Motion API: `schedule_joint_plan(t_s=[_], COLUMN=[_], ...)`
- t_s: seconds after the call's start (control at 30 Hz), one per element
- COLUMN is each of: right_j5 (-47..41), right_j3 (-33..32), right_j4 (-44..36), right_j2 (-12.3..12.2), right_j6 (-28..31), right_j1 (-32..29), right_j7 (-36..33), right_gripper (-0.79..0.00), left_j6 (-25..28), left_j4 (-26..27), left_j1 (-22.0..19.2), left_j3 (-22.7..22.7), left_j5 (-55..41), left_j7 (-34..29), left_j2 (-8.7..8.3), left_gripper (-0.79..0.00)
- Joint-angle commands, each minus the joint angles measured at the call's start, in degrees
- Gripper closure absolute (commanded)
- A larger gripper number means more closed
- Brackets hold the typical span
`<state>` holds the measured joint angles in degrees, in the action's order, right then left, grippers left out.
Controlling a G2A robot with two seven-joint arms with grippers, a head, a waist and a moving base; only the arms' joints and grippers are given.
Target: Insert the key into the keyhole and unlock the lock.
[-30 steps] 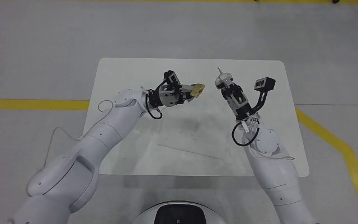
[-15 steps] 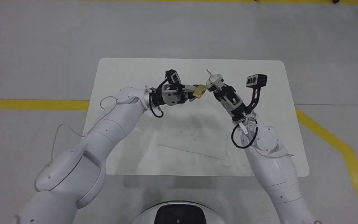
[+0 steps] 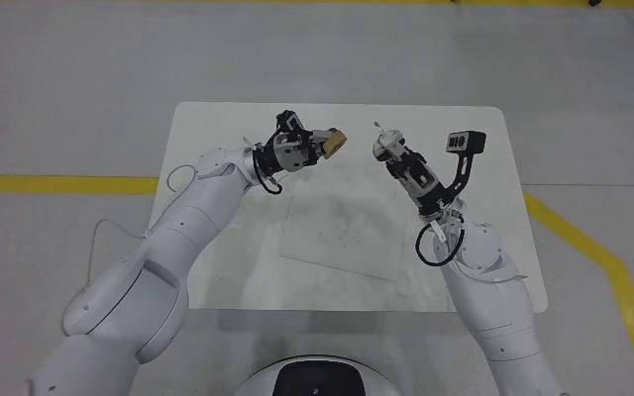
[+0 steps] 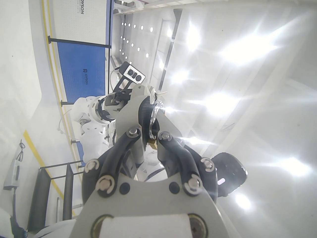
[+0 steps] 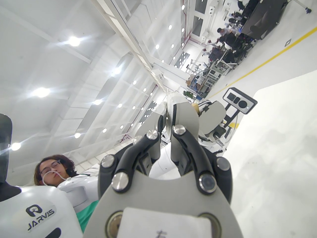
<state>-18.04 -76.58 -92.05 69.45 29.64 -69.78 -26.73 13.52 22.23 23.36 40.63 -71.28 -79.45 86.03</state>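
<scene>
The brass padlock (image 3: 335,142) is held above the white table (image 3: 238,129), with my left gripper (image 3: 321,147) shut on it. In the left wrist view its silver shackle (image 4: 154,110) and a bit of brass body (image 4: 152,145) sit between my left gripper's (image 4: 149,117) fingers. My right gripper (image 3: 388,147) is shut on the small silver key (image 3: 378,129), whose tip points up and toward the back. A gap of table separates the key from the lock. From the right wrist, my right gripper (image 5: 173,115) stands shut, with the lock (image 5: 195,106) beyond it.
A transparent sheet (image 3: 342,233) lies flat on the middle of the table. The right arm's black camera bracket (image 3: 464,145) sticks out beside its wrist. Yellow floor tape (image 3: 74,184) runs past both sides of the table.
Half a second ago key and lock nearly touched at the table's middle. Since then the left arm has drawn the lock back to the left, and the right arm has pulled the key away to the right.
</scene>
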Motion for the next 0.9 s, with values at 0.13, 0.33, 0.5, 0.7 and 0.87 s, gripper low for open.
schedule_joint_plan(t_s=[0.13,0.33,0.5,0.7,0.87], right_j5=[-0.65,-0.65,4.34,30.72,56.78], right_j3=[-0.44,-0.44,-1.51,-6.98,-8.31], right_j4=[-0.22,-0.22,-0.44,-7.29,-16.58], right_j2=[0.0,0.0,-0.21,-2.02,-3.51], right_j6=[-0.02,-0.02,0.59,5.22,10.99], right_j1=[-0.26,-0.26,-0.28,-0.07,0.3], right_j7=[0.58,0.58,1.25,-5.52,-14.56], right_gripper=[0.0,0.0,0.0,0.0,0.0], left_j6=[-0.36,-0.36,-2.18,-7.24,-11.22], left_j4=[-0.14,-0.14,3.27,6.22,9.24], left_j1=[-0.24,-0.24,3.18,6.13,7.26], left_j3=[0.18,0.18,1.45,2.33,3.69], left_j5=[0.44,0.44,1.2,5.55,8.81], left_j7=[0.14,0.14,5.28,8.86,10.54], left_j2=[-0.06,-0.06,-0.67,-2.04,-3.37], left_gripper=[0.0,0.0,0.0,0.0,0.0])
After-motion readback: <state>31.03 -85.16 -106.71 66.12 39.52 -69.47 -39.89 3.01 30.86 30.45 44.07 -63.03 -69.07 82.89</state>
